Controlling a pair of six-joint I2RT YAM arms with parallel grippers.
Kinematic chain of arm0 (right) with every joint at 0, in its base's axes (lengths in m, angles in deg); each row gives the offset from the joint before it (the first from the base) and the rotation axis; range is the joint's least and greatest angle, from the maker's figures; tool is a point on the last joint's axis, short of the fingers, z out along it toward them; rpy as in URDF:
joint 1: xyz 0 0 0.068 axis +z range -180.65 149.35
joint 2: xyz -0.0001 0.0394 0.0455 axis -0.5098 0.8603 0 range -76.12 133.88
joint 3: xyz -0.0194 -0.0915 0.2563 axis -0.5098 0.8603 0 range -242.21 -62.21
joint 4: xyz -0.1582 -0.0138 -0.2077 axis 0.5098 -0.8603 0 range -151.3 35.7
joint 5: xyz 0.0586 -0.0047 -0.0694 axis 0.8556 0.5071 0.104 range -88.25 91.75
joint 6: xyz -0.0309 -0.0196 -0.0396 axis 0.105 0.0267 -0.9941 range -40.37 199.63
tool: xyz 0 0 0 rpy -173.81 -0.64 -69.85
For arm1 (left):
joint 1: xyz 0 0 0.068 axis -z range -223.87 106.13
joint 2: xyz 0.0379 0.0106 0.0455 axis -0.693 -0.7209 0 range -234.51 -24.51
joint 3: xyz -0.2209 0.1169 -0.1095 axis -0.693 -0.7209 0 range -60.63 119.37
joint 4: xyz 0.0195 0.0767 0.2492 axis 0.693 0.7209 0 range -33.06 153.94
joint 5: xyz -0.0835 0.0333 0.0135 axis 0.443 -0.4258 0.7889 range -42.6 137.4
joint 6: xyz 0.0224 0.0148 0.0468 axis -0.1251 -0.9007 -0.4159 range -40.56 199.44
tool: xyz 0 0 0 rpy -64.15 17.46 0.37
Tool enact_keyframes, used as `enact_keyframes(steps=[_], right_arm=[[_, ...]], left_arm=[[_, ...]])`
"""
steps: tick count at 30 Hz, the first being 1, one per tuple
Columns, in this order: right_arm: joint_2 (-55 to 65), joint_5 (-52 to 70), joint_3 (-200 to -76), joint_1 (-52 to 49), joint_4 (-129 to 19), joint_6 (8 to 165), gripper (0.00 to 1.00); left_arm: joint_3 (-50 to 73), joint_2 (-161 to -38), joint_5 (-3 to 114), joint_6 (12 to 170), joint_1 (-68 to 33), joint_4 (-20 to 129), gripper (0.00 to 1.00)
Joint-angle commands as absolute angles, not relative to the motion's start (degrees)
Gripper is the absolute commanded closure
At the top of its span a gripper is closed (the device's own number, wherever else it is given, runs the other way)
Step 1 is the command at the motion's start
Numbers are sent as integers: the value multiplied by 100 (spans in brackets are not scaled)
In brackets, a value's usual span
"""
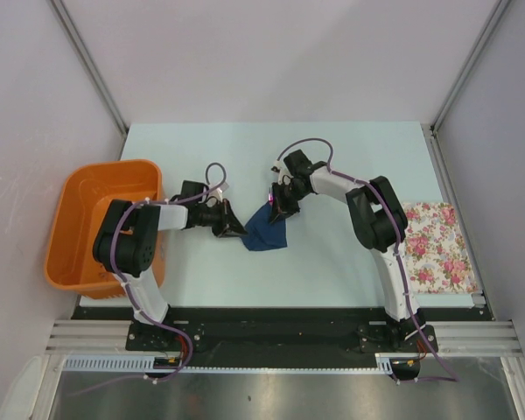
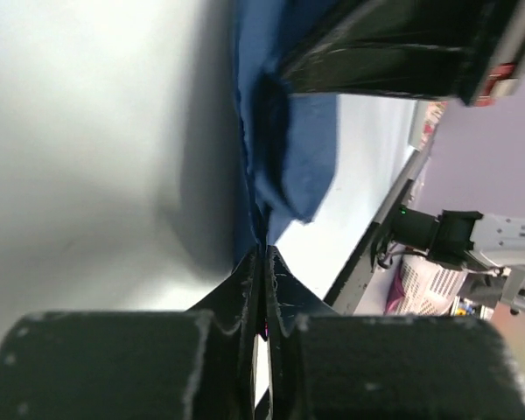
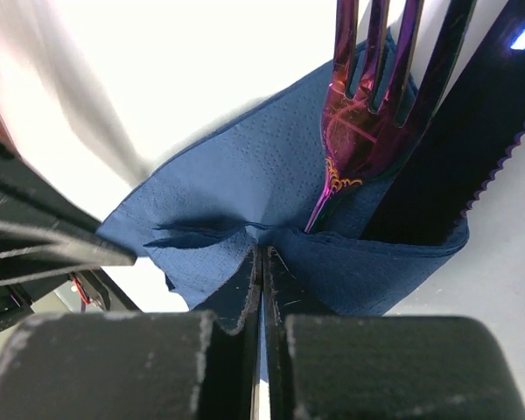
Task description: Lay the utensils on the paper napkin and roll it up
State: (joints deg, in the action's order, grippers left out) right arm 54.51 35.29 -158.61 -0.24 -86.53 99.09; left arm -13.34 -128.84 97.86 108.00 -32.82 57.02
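Observation:
The navy paper napkin lies at the table's middle, partly folded and lifted between both grippers. My left gripper is shut on its left edge, seen in the left wrist view with the napkin running away from the tips. My right gripper is shut on the napkin's upper edge. In the right wrist view a purple fork and a dark knife with a serrated edge lie on the napkin, their handles tucked under its folded flap.
An orange bin sits at the left edge by the left arm. A white floral cloth lies at the right edge. The table's near rail runs below the napkin.

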Motion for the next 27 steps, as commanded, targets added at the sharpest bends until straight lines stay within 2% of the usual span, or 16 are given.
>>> enact_keyframes(steps=[1, 13, 19, 27], right_arm=[[5985, 2874, -15801, 187, -8682, 9747, 100], [6002, 2865, -15801, 195, -8709, 9756, 100], [5993, 2812, -15775, 178, -8735, 9756, 100], [5941, 2610, -15635, 108, -8779, 9808, 100]], left_arm=[[-1027, -12672, 10224, 11133, -3051, 5264, 96], [-693, -13296, 9847, 12022, -2313, 4226, 97], [-518, -13806, 9118, 11619, -2251, 4902, 99], [71, -14018, 8178, 10300, -2242, 6757, 100]])
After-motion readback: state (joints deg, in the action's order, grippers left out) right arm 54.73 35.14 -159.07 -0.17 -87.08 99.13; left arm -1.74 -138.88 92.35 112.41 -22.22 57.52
